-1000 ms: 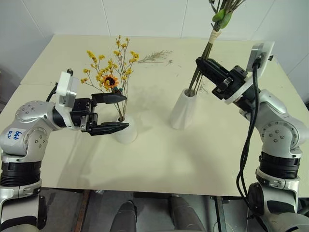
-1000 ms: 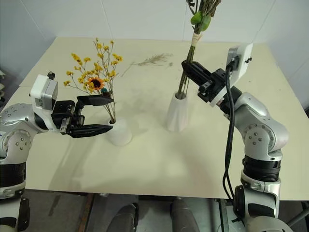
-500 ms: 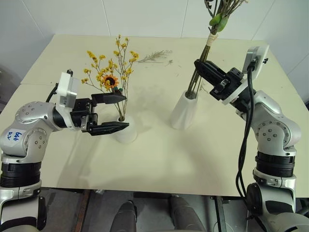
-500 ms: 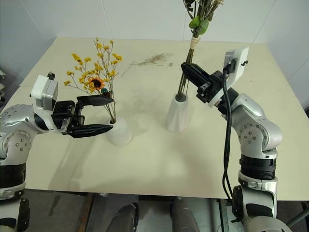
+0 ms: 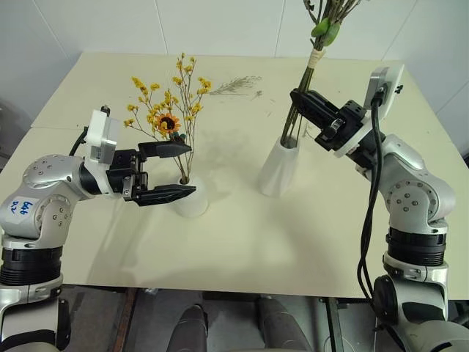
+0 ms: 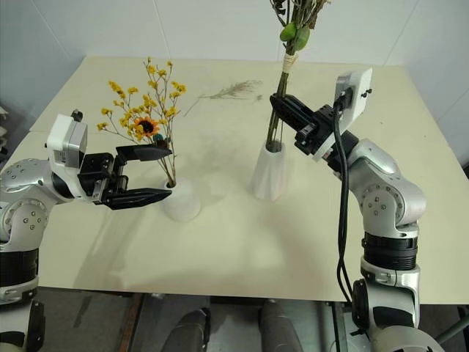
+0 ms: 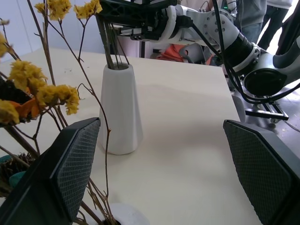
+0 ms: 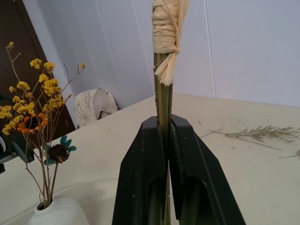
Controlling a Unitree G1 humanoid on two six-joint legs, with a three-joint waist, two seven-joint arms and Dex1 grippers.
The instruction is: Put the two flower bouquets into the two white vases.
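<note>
- Since a second ago the right pincer (image 5: 299,99) has shifted left, carrying the bushier bouquet (image 5: 311,70) more upright, stems in the taller vase (image 5: 279,168).
- Left pincer (image 5: 179,169), spread, flanks the yellow bouquet (image 5: 167,117) standing in the squat vase (image 5: 190,198) on the worktop (image 5: 242,242).

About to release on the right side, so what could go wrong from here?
1. The right end effector is shut on the tall bouquet, which leans in the slim vase; letting go may tip the vase.
2. The open left end effector sits close beside the yellow flowers in the short vase; moving it could snag them.
</note>
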